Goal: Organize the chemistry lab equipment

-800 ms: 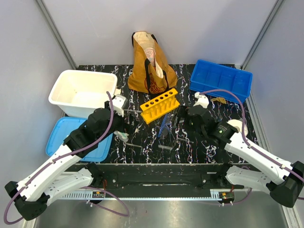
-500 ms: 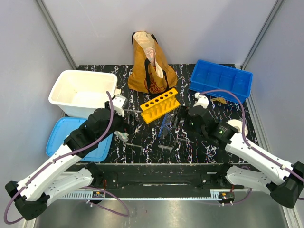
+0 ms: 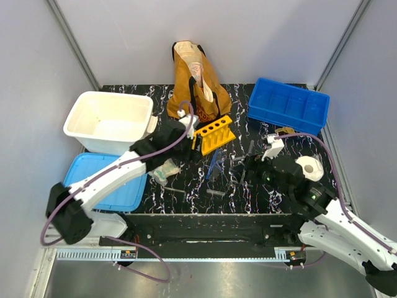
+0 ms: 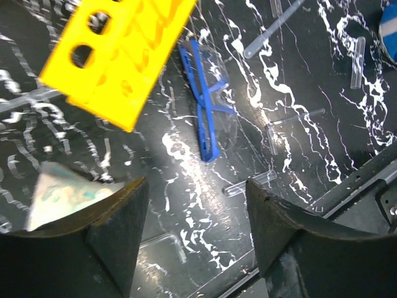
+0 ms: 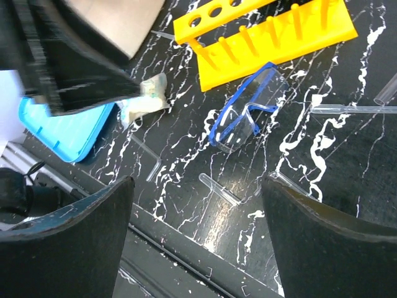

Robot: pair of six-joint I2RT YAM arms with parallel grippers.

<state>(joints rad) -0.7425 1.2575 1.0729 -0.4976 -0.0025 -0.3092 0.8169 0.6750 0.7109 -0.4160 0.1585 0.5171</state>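
Note:
The yellow six-hole rack [image 3: 214, 133] stands mid-table; it also shows in the left wrist view [image 4: 118, 56] and the right wrist view [image 5: 267, 31]. Blue-framed safety glasses [image 3: 214, 164] lie just in front of it [image 4: 205, 105] [image 5: 242, 118]. Several thin clear tubes lie loose on the black top, one near the front edge [image 4: 248, 184] [image 5: 220, 189] and a bent one [image 5: 149, 164]. My left gripper [image 3: 188, 144] [image 4: 195, 236] is open and empty, hovering beside the rack's left end. My right gripper [image 3: 242, 169] [image 5: 198, 242] is open and empty, above the tubes to the right of the glasses.
The mustard tote bag [image 3: 195, 84] stands behind the rack. A white tub [image 3: 108, 121] and a blue lid [image 3: 93, 180] are at the left. A blue compartment tray [image 3: 288, 105] is at the back right, with a tape roll [image 3: 307, 167] nearer. A crumpled white piece [image 3: 164, 169] lies by my left arm.
My left arm has swung forward and right, up to the rack's left end. My right arm has drawn back toward the near right. Nothing was taken hold of.

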